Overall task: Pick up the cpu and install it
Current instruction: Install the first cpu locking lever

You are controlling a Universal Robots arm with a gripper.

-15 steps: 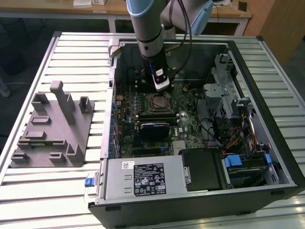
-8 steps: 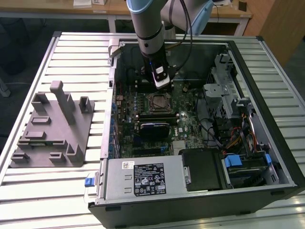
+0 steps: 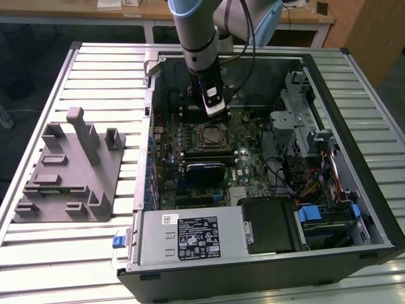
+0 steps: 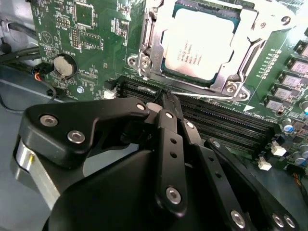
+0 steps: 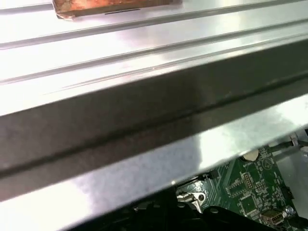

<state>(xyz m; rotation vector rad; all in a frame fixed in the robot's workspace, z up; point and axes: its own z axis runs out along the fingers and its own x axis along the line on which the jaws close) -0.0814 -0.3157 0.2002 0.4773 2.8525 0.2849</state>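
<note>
The cpu (image 4: 199, 45), a silvery square chip, lies flat in the motherboard socket under a metal retention frame (image 4: 154, 48). The exterior view shows the cpu (image 3: 211, 135) in the middle of the open computer case. My gripper (image 3: 214, 113) hangs inside the case just behind the socket. In the second wrist view the gripper (image 4: 166, 98) has its black fingers (image 4: 169, 139) pressed together with the socket's thin metal lever between them. Their tips hover over the memory slots (image 4: 216, 120) beside the socket, apart from the chip.
A grey fixture (image 3: 69, 171) stands on the slatted table at the exterior view's left. Inside the case are a power supply (image 3: 190, 237), a drive cage (image 3: 297, 120) and cables. A coin battery (image 4: 64, 66) sits on the board. The case wall (image 5: 144, 120) is close by in the first wrist view.
</note>
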